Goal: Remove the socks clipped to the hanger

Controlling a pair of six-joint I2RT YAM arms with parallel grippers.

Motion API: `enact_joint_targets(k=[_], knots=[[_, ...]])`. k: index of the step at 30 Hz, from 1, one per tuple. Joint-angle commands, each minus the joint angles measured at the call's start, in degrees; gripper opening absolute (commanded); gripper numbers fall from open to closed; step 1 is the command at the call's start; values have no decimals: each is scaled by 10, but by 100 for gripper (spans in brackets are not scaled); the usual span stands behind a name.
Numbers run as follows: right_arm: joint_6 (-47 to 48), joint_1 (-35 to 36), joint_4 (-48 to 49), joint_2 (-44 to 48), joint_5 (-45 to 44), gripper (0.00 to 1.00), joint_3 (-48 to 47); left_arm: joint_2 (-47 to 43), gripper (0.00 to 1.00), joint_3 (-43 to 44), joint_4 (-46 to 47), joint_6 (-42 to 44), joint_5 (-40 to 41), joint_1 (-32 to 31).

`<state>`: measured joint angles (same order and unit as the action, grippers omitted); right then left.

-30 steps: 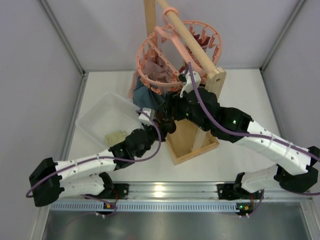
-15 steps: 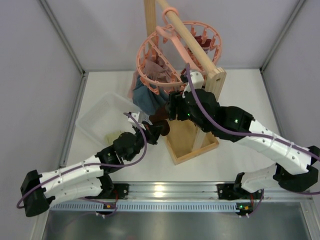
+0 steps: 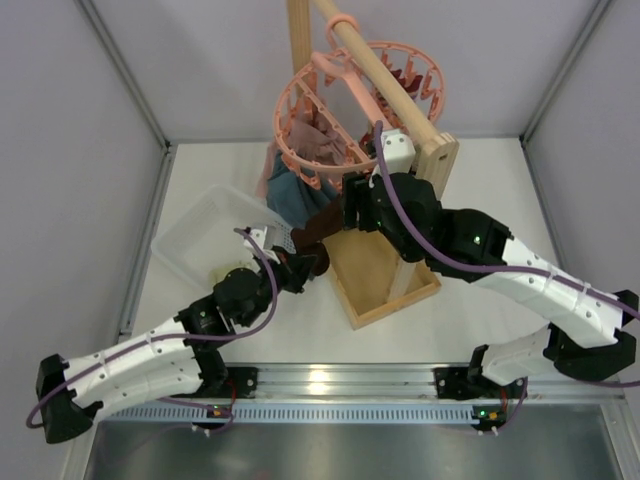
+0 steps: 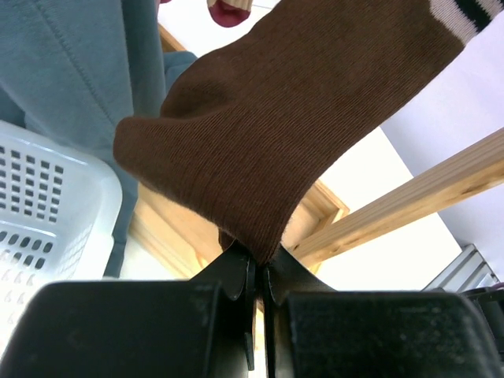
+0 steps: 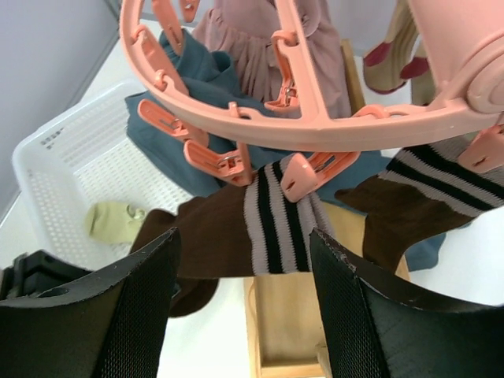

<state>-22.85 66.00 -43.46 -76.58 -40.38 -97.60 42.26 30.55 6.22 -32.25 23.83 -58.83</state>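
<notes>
The salmon-pink hanger (image 3: pixel 290 150) hangs from the wooden rod, and its ring fills the top of the right wrist view (image 5: pixel 315 130). A dark brown sock (image 3: pixel 318 228) is pulled taut from a clip peg (image 5: pixel 303 173), which grips its striped cuff (image 5: pixel 276 220). My left gripper (image 3: pixel 308 262) is shut on the sock's toe end (image 4: pixel 291 118). My right gripper (image 5: pixel 244 236) is open just below that peg, with the cuff still beyond its fingertips (image 5: pixel 142 307). A second brown striped sock (image 5: pixel 425 197) hangs to the right. Cream and dark red socks (image 5: pixel 398 47) hang farther back.
A white basket (image 3: pixel 200 225) at the left holds a pale sock (image 5: pixel 114 220). The blue-grey cloth (image 5: pixel 197 87) and the dusty-pink garment (image 5: pixel 268 47) hang from the hanger. The wooden rack base (image 3: pixel 385 275) lies under my right arm, with its rod (image 3: pixel 385 80) above.
My left arm has drawn back toward the near left with the brown sock, stretching it from the clip. My right gripper has risen slightly toward the peg.
</notes>
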Motion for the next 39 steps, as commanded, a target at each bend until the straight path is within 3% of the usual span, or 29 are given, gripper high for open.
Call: enact_joint_targets(k=[1, 9, 14, 20, 26, 39], knots=[[38, 1, 17, -5, -74, 63, -2, -26, 0, 7, -16, -5, 0, 2], [40, -4, 61, -13, -61, 63, 17, -59, 0, 23, -50, -7, -3, 3], [18, -4, 96, -5, 90, 63, 30, -53, 0, 34, -49, -5, -13, 3], [-16, -3, 61, -4, 223, 63, 29, -10, 0, 55, -48, 6, -18, 3], [-23, 13, 14, 26, 236, 62, 28, 48, 0, 80, -39, 18, -5, 3], [-46, 13, 38, 101, 224, 63, 138, 138, 0, 86, 7, -23, -39, 3]])
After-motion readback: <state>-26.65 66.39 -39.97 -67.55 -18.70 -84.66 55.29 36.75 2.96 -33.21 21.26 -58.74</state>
